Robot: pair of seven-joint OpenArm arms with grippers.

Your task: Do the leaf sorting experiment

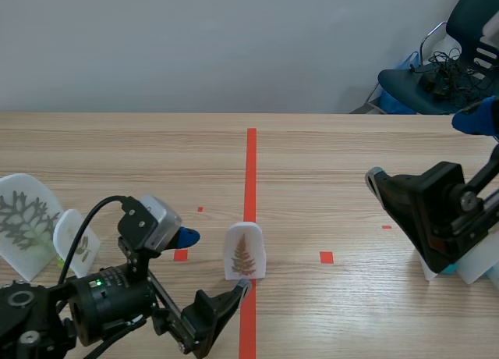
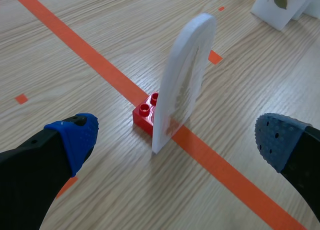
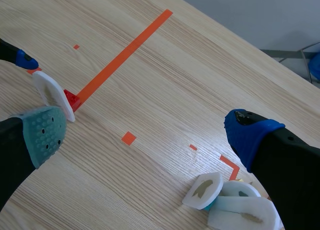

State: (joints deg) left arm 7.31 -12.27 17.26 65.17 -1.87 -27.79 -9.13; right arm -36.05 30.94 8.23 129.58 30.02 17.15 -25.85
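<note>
Scene view: The fern card [image 1: 245, 252] stands upright on the orange tape line [image 1: 251, 172], at about one o'clock from the left gripper [image 1: 212, 267]. That gripper is released and holds nothing. The right gripper [image 1: 425, 150] is well apart at three o'clock, spread wide and empty. Two sorted cards [image 1: 31, 225] stand at nine o'clock.

Left wrist view: You see the fern card [image 2: 182, 80] edge-on at twelve o'clock, between the spread fingers but touching neither. It is plugged into a small red brick [image 2: 144, 113].

Judgement: the panel is thin, light and fairly stiff, possibly foam, though the material cannot be confirmed. It is tall on a narrow base and will tip readily. Pinch across the flat faces, low near the brick, with gentle force.

Right wrist view: The fern card [image 3: 52, 94] lies at ten o'clock. The right gripper [image 3: 147, 135] is slack. A card pile [image 3: 220, 202] sits near the blue pad [image 3: 250, 135].
</note>
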